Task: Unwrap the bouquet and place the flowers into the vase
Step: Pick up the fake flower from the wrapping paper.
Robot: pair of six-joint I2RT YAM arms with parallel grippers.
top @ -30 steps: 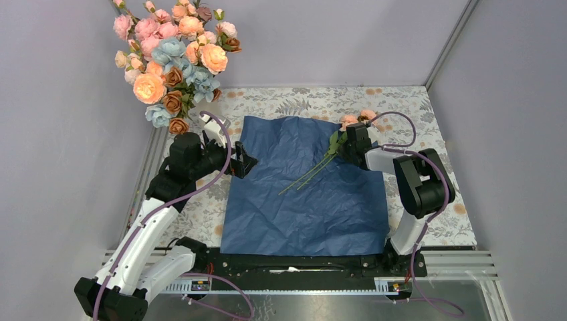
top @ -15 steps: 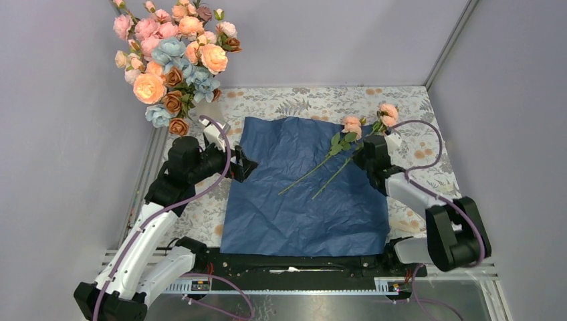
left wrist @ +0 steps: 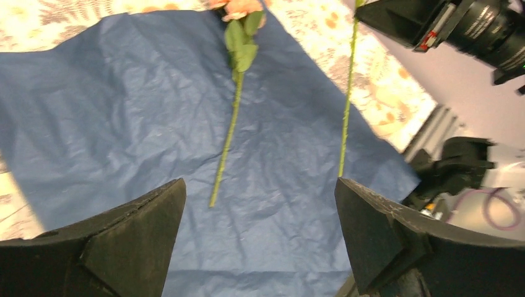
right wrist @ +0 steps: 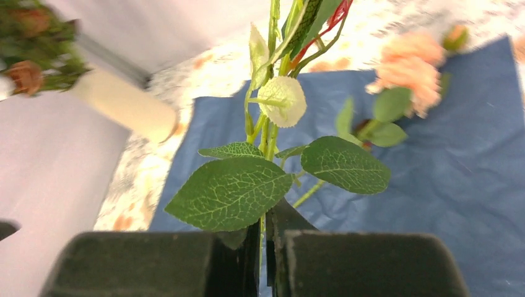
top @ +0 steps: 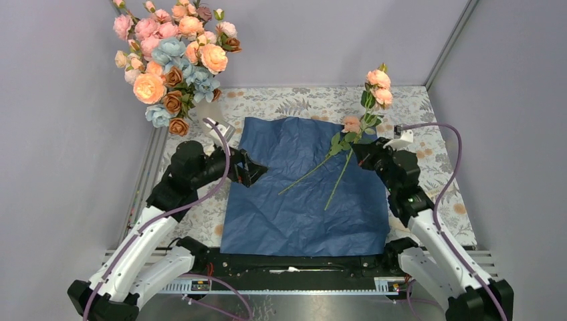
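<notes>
Right now it's the flower-to-vase step, w/ the wrap already off: the navy paper (top: 294, 207) lies spread flat on the desk (top: 428, 110) below both sets of fingers. R arm: the right fingers (right wrist: 282, 253) are pinched tight on a peach rose stem (top: 342, 175), gripped just under its leaves. The blooms stand above the fingertips and the bare end hangs below them, apparently lifted off the paper. L arm: the left fingers (left wrist: 130, 241) are spread as wide as they go w/ nothing in them, hovering over the paper's left edge. A second rose (top: 351, 124) lies loose on the paper, between the two sets of fingers. The vase (right wrist: 124, 105) stands well apart from the right fingers, off to their left past the paper's far corner and near the left fingers. It's already crowded w/ most of the flowers (top: 177, 60). I'd judge the task mostly done, approx 2 stems to go. The next move calls for passing the held stem to the left fingers, then carrying it across to the vase, bare end down, and threading it in among the packed stems before releasing. The L arm sits btwn the right fingers and the vase, so it can take the stem from the right fingers.
</notes>
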